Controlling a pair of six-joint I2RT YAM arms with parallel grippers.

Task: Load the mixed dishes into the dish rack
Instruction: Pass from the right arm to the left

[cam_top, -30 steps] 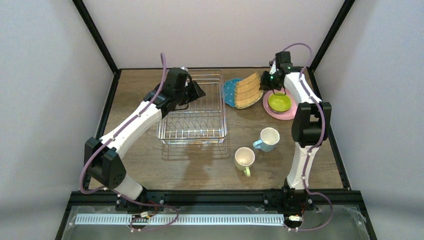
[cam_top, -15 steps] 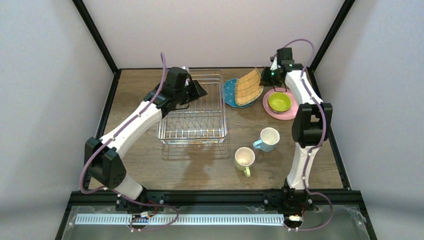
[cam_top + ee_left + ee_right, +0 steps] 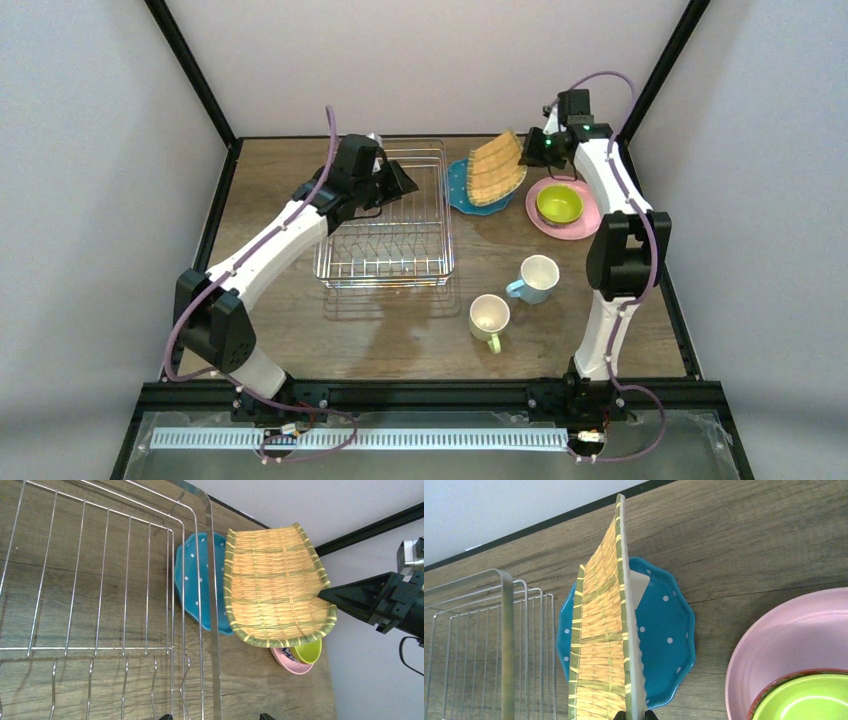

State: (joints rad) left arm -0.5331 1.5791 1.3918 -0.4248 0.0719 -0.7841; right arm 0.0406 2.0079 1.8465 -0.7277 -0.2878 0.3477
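Ok so the rack (image 3: 385, 268) sits on the bench (image 3: 400, 340) with nothing in it, none of the dishes loaded yet.

The right arm (image 3: 610, 200) has its jaws clenched on the rim of the tan plate (image 3: 497, 168). That plate is up off the bench and tipped on edge, hanging just off the rack's far right corner. From the right wrist cam you see it edge-on, running straight out from between the jaws. The left wrist cam shows its woven face and the black jaws pinching the side of the rim away from the rack.

Right under it is the teal plate (image 3: 461, 188), flat on the bench and just beside the rack's right wall. I can't tell if it's touching the wire.

Further right of the rack is the pink plate (image 3: 585, 222), with the bowl (image 3: 558, 204) sitting on it, lime inside facing up.

The blue mug (image 3: 537, 278) stands upright on the bench off the rack's near right corner. The yellow-green mug (image 3: 489, 318) is upright just beside it, a bit nearer the arm bases, and the two are apart.

The left arm (image 3: 270, 250) reaches over the rack's far left part. Its jaws are spread wide and grasping nothing.
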